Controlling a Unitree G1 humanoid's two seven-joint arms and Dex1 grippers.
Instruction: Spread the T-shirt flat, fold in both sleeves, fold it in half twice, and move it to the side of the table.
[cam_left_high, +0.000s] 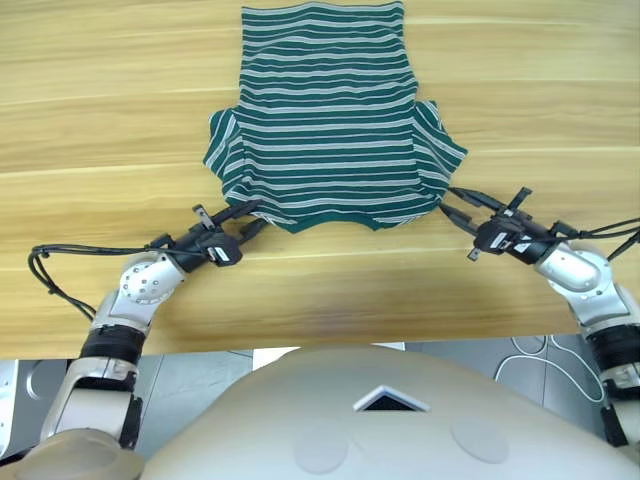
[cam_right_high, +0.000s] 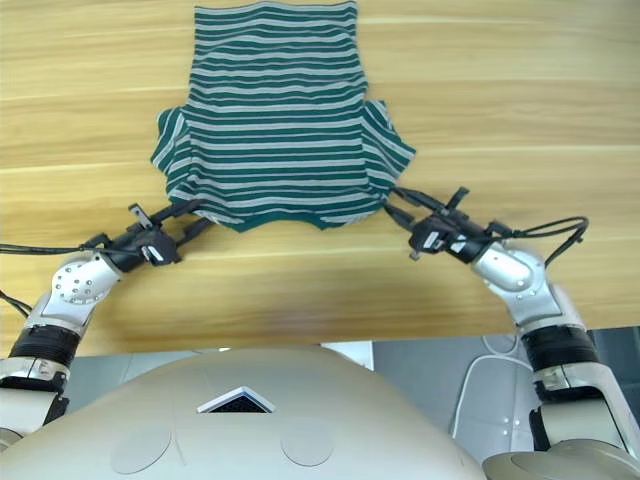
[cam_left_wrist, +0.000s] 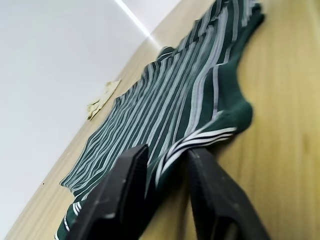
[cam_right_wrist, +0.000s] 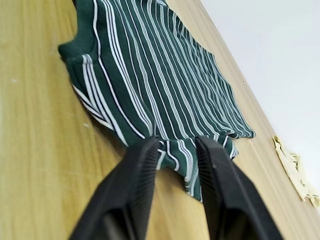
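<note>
Where the two arms met the near end of the garment, each hand was found clamped on cloth.

The T-shirt (cam_left_high: 325, 110) lay near the middle of the counter (cam_left_high: 100, 120), with its straight hem on the far side and its shoulder end toward the robot. The fabric was a soft knit, dark green with narrow pale stripes running crosswise. The body lay largely flat. Both short sleeves were bunched and puckered against the sides rather than spread. The near edge formed a shallow curve, and whether this was the neckline could not be established. The far hem sat at the top margin of the eye views, so any cut-off there could not be judged.

The left hand (cam_left_high: 250, 218) gripped the near left corner, with a raised fold of striped cloth pinched between its black fingers (cam_left_wrist: 125, 190). The right hand (cam_left_high: 448, 202) gripped the near right corner likewise, its finely ribbed fingers (cam_right_wrist: 145, 175) showing the striped cloth held between them.

The counter was smooth, pale wood-grain board. A crumpled, pale scrap (cam_left_wrist: 102, 97) lay beyond the T-shirt near the counter's edge, and its material could not be made out.
</note>
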